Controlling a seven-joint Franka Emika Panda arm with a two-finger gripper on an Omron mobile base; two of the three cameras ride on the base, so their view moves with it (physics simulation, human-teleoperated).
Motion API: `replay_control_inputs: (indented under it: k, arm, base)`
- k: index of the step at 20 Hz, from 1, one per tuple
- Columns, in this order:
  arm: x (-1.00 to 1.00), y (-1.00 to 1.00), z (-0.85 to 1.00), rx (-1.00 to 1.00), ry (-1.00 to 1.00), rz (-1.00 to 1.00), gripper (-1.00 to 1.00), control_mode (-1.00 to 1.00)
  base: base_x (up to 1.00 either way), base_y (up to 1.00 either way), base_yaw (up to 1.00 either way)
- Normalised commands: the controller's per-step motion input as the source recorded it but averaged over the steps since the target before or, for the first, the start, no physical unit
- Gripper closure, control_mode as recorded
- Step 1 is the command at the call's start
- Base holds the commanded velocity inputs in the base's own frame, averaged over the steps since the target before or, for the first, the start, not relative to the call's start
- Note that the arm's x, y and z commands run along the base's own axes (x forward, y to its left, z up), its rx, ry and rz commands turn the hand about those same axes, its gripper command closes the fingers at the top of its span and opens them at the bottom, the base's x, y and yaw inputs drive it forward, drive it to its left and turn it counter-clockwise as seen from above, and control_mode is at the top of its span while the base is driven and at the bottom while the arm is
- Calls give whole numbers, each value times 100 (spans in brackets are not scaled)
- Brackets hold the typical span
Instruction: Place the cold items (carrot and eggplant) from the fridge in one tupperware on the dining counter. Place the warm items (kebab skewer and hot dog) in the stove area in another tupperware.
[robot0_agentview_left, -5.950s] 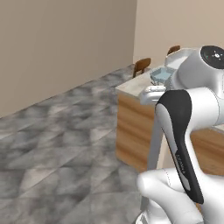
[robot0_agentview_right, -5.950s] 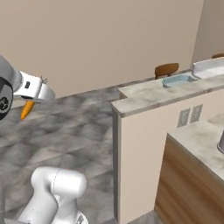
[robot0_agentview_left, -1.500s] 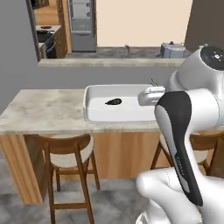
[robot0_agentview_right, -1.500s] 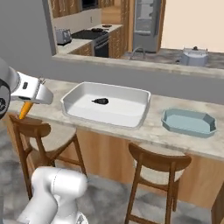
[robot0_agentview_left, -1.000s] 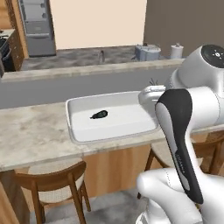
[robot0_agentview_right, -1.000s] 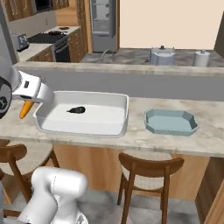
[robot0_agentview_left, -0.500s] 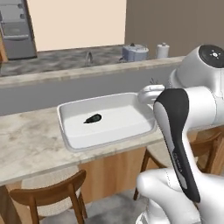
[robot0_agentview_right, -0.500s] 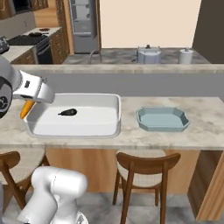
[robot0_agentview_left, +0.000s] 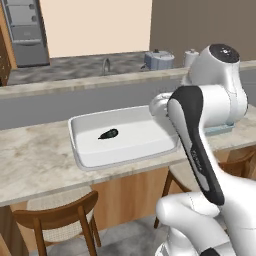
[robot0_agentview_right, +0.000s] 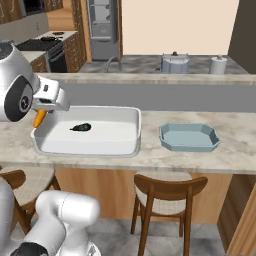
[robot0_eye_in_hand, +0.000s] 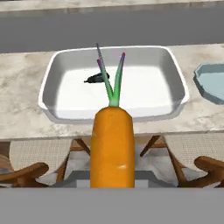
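The long orange carrot with thin green stalks (robot0_eye_in_hand: 112, 148) is gripped in the two-finger gripper (robot0_agentview_right: 41, 116), its leafy end pointing away from the hand toward the counter; in the right base view its orange tip (robot0_agentview_right: 38, 119) hangs below the white hand, just at the near left corner of the large white rectangular tupperware (robot0_agentview_right: 131, 134). The jaws are closed on the carrot's thick end, and the carrot is held in the air, on the near side of the pale marbled dining counter (robot0_agentview_left: 35, 165) and not yet over the tub.

The step in hand appears to be the delivery of the second cold item. The next move seems to call for carrying the carrot forward over the near rim of the white tupperware, lowering it to the floor of the tub, and releasing it clear of the thing already lying there.

Inside the white tupperware lies one small dark oblong item (robot0_agentview_left: 108, 134), judged to be the eggplant, toward the far left of the tub's floor; the rest of the floor is bare. To the right of it on the same counter, near but apart, sits a pale blue-grey eight-sided tupperware (robot0_agentview_right: 167, 138), with nothing in it, which would serve for the warm items. Wooden stools with woven seats (robot0_agentview_right: 168, 189) stand under the near edge of the counter.
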Motion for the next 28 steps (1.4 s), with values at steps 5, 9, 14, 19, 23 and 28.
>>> replay_control_inputs:
  k: [5, 9, 14, 19, 23, 28]
  arm:
    - [68, 0, -51, -16, 23, 88, 100, -100]
    - [50, 0, -62, -14, 6, 100, 100, -100]
    - [62, -1, -34, -4, 10, 66, 100, -100]
    - [62, -14, -24, 0, 2, 23, 100, -100]
    - [60, -8, -42, -1, 0, 15, 100, -100]
    - [66, -1, -48, -2, 0, 12, 100, -100]
  base:
    - [0, 0, 0]
    - [0, 0, 0]
    - [0, 0, 0]
    - [0, 0, 0]
    - [0, 0, 0]
    - [0, 0, 0]
